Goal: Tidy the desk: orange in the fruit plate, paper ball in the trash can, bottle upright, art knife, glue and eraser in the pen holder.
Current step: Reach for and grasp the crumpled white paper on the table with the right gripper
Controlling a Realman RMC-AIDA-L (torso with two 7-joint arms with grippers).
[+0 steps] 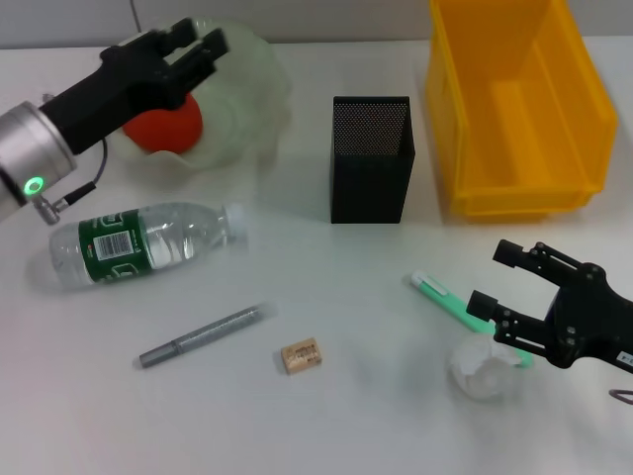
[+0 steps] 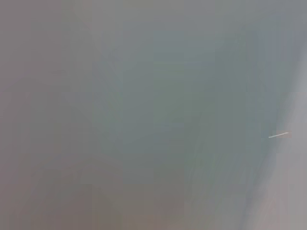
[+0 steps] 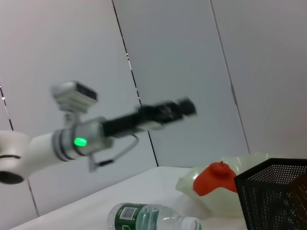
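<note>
Right gripper [image 1: 492,280], fingers spread wide, hovers just beside the paper ball [image 1: 483,368]. Bottle [image 1: 145,241] lies on its side, cap toward the pen holder [image 1: 371,158]. Left gripper [image 1: 195,45], fingers apart, above the orange [image 1: 163,126] in the plate [image 1: 252,89].

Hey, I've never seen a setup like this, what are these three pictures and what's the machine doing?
It is a robot with two arms tidying a white desk. The head view looks down from its head. The left gripper hangs open over the fruit plate, where the orange already sits. The right gripper is open above the paper ball, holding nothing. Also lying on the desk: the bottle on its side, a grey pen-like stick, the eraser and a green-and-white tool. The pen holder and trash can stand behind. The right wrist camera looks sideways across at the left arm. The left wrist camera shows only blur.
</note>
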